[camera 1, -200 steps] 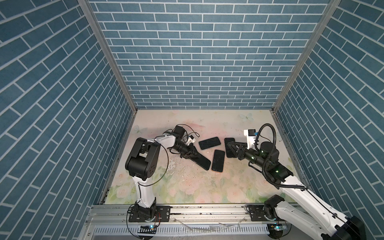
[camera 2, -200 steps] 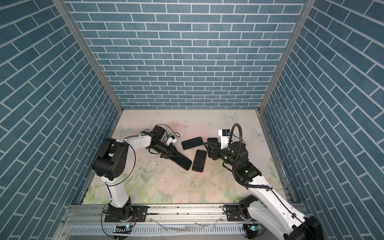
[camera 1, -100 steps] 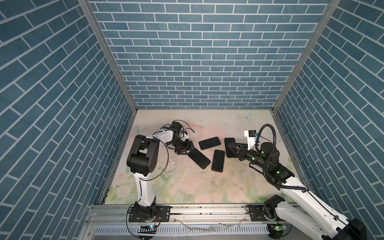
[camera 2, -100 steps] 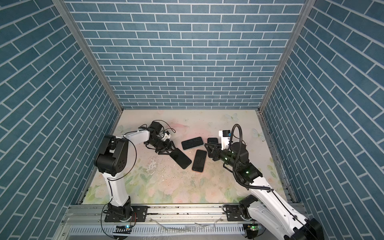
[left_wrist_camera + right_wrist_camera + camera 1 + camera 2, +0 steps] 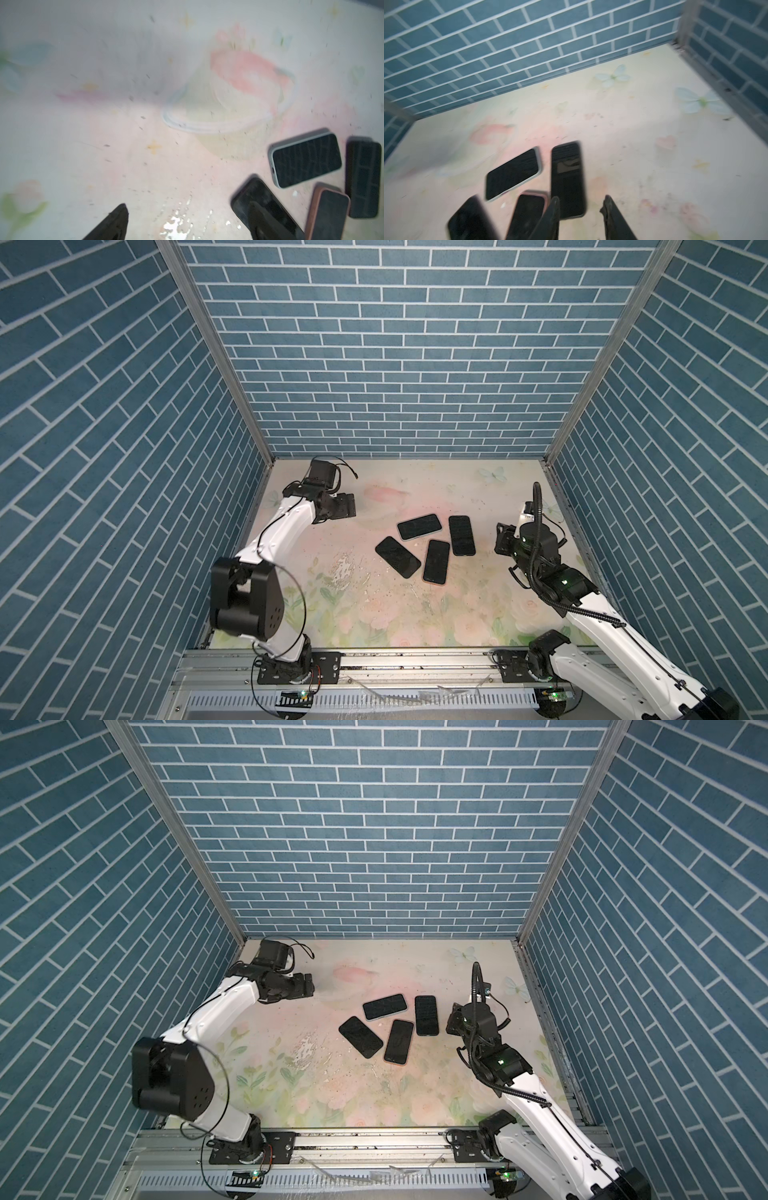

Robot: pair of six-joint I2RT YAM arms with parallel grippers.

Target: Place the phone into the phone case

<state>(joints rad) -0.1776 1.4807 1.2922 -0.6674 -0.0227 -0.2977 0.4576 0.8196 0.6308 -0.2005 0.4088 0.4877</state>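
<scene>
Left gripper (image 5: pixel 351 506) hangs over the far-left of the floral mat (image 5: pixel 374 614), fingers (image 5: pixel 117 220) spread wide and empty. Right gripper (image 5: pixel 500 538) hangs high to the right of the dark-cased phone (image 5: pixel 461 535), its fingers (image 5: pixel 554 214) a little apart, holding nothing. The bare black phone (image 5: pixel 397 556) lies flat mid-table, long axis slanting far-left to near-right — the left arm looks nearer, with an open line in. A faint clear outline (image 5: pixel 228 108) may be the case — too blurred to say.
</scene>
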